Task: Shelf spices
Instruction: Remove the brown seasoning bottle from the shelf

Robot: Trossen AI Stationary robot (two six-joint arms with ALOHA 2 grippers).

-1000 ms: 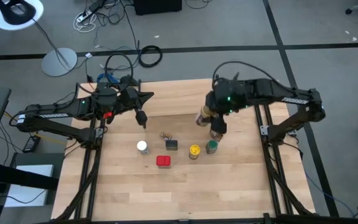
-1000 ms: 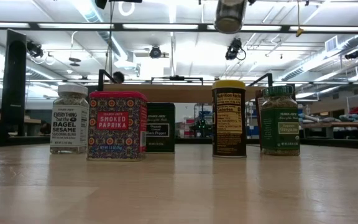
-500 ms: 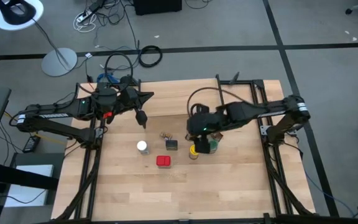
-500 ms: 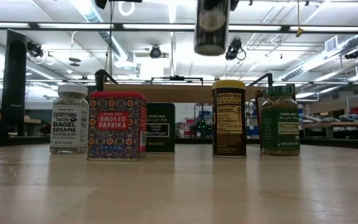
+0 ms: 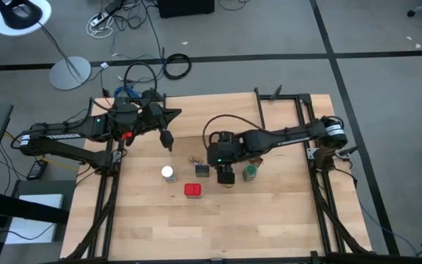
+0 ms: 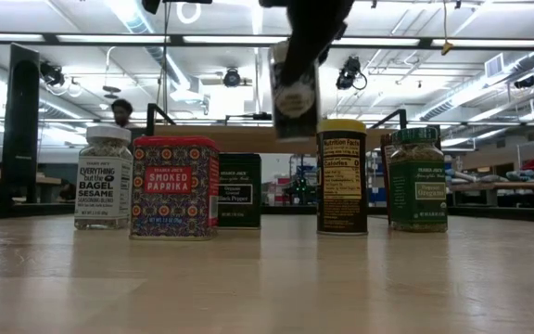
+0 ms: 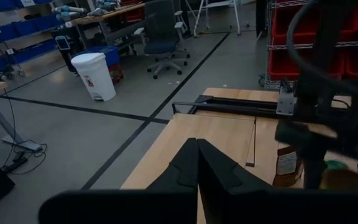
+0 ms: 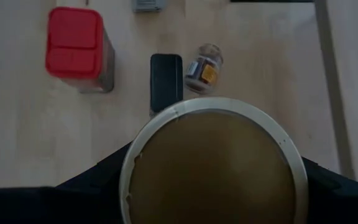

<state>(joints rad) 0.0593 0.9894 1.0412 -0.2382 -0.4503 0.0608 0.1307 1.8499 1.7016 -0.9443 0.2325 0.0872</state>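
Above the middle of the table (image 5: 269, 220), the right gripper (image 5: 226, 174) holds the brown canister (image 6: 295, 91) in the air, its fingers closed wide around the body so that the canister hangs with its round end toward the wrist camera (image 8: 213, 165). From the low view it looks slightly tilted, well clear of the wood, which suits a carry over the other spices and not a set-down. Below and around it stand the red tin (image 5: 192, 191), the dark tin (image 5: 201, 171), the white-lidded jar (image 5: 167, 173), the green jar (image 5: 250, 173) and the yellow-lidded jar (image 6: 342, 176), upright in a loose row near the table centre; a small jar (image 8: 202, 68) lies on its side just beyond the dark tin. Behind the row, in the low view, the shelf (image 6: 239, 137) shows as a light board, and it seems to carry no spice yet, though the jars hide part of it. Over the back of the table, left of the middle, the left gripper (image 5: 168, 144) waits with its fingers shut and empty, away from the work.
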